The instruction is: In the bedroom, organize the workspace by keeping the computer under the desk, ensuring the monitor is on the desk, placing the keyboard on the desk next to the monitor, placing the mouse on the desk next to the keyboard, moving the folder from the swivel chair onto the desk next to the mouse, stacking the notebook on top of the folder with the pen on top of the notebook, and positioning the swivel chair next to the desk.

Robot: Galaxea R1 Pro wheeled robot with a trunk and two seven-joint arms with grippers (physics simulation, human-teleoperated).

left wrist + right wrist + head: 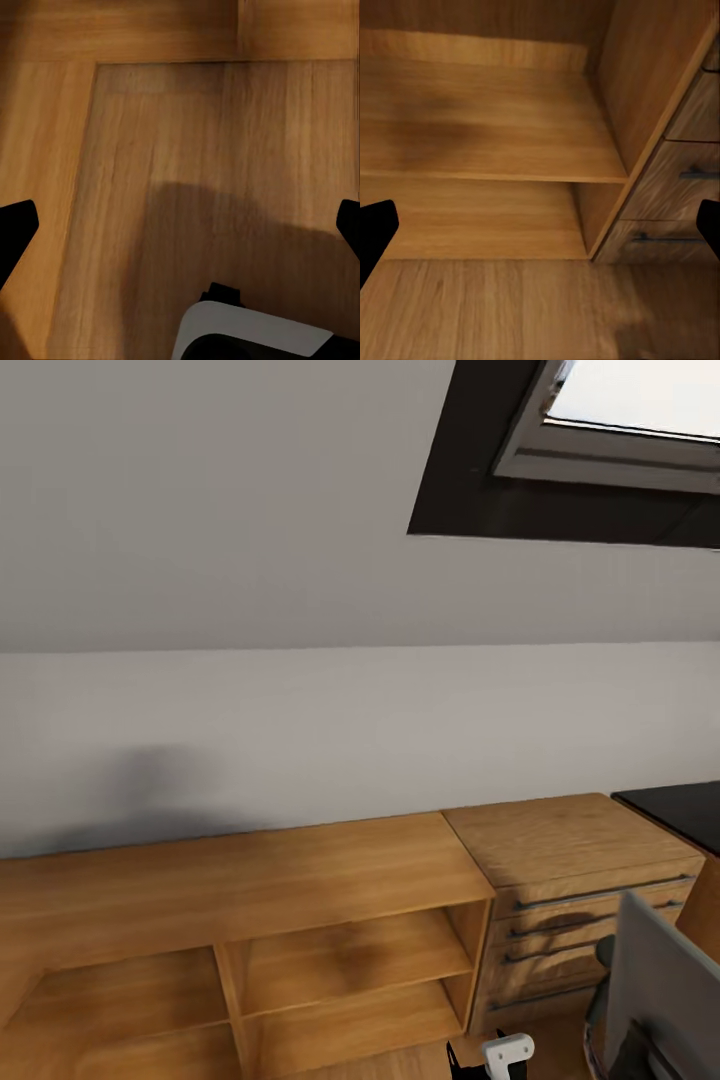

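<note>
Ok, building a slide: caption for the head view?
Low wooden shelf unit beside a drawer chest under a skylight.

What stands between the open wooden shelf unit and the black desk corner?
A wooden drawer chest, seen in the head view, between the shelf unit and the desk.

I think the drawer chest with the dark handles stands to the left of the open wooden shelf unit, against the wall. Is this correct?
Not quite. In the head view the drawer chest stands to the right of the open wooden shelf unit, not the left. The dark handles and the place against the wall are as you say.
</note>
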